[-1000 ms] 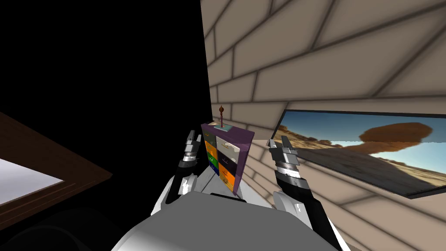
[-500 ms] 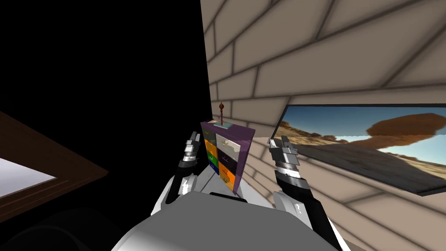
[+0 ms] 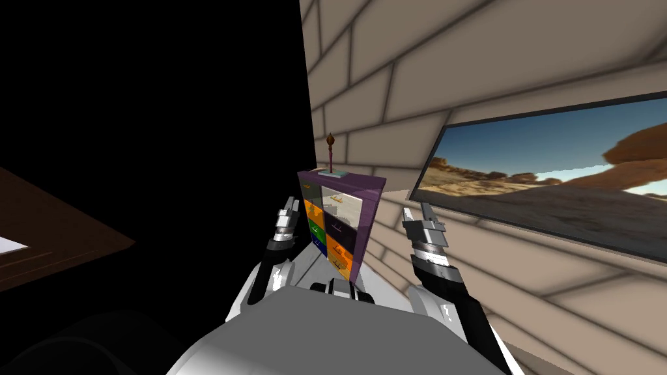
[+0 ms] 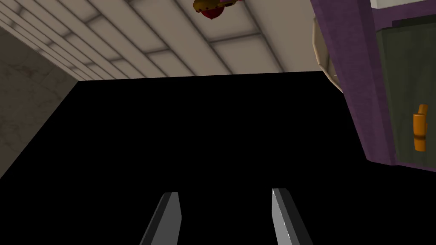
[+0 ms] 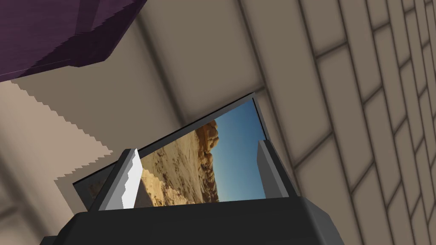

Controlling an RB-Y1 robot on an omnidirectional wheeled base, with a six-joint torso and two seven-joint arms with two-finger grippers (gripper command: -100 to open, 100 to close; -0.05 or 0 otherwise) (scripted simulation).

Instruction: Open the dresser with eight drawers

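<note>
The dresser [image 3: 340, 221] is a purple case with drawer fronts in orange, green, blue, dark and pale tones, standing against the tiled wall just ahead of my chest. My left gripper [image 3: 286, 203] hangs beside its left side, open with nothing between its fingers. In the left wrist view, the left gripper [image 4: 223, 191] points into a black area, with the dresser's purple edge [image 4: 349, 76] and an orange drawer handle [image 4: 420, 132] off to one side. My right gripper [image 3: 417, 211] stands open to the dresser's right. In the right wrist view, the right gripper [image 5: 196, 146] is open below the purple case [image 5: 64, 29].
A thin red-brown rod with a knob [image 3: 331, 153] stands on a teal base on the dresser top. A framed desert landscape [image 3: 553, 182] hangs on the tiled wall at the right. A brown wooden surface [image 3: 58, 241] lies at the far left, and a black area lies behind it.
My head view has turned: the landscape picture has swung up and to the right, the brown surface has slid left. The left fingers have drawn closer together. Both arms keep their place beside the dresser.
</note>
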